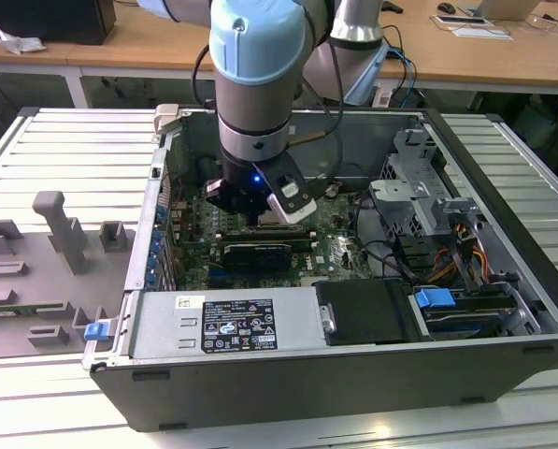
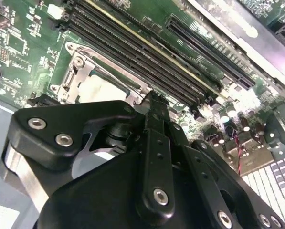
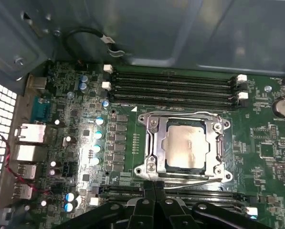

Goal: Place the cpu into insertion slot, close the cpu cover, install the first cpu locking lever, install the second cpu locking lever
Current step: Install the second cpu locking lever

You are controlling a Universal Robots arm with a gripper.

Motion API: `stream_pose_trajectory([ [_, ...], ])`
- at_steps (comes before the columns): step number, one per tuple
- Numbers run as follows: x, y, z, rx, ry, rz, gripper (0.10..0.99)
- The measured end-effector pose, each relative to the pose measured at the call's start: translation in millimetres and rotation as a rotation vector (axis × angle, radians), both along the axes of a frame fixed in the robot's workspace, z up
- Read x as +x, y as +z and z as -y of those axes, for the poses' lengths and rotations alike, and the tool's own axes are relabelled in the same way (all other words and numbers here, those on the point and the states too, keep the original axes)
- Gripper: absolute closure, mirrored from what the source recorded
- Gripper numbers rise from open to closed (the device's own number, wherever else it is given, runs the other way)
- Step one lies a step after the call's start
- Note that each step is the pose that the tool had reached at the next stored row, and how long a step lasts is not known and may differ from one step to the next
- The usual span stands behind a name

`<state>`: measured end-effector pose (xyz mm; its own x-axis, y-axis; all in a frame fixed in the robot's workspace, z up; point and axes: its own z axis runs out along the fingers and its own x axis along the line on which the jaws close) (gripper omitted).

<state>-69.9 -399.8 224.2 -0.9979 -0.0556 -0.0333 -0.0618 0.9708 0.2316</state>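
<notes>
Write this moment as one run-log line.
chip: in socket | cover: closed over chip | gripper: fingers together, holding nothing, at socket's edge | memory slots: beside socket

No legible text

The label on the power supply carries print and marks; all too small to read; the board shows no readable markings.
</notes>
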Motion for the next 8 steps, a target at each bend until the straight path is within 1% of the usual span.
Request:
stream_pose_trajectory([
  [1, 0.0, -2.6, 0.0, 0.001, 0.000, 0.0000, 0.980],
  [4, -0.3, -6.9, 0.0, 0.007, 0.000, 0.0001, 0.980],
  [5, -1.4, -8.2, 0.0, 0.011, 0.001, 0.0000, 0.980],
  [6, -2.0, -9.3, 0.3, 0.030, 0.002, 0.0001, 0.980],
  [7, -2.1, -10.3, 0.5, 0.039, 0.002, 0.0000, 0.980],
  [8, -2.1, -11.1, 0.7, 0.045, 0.002, 0.0001, 0.980],
])
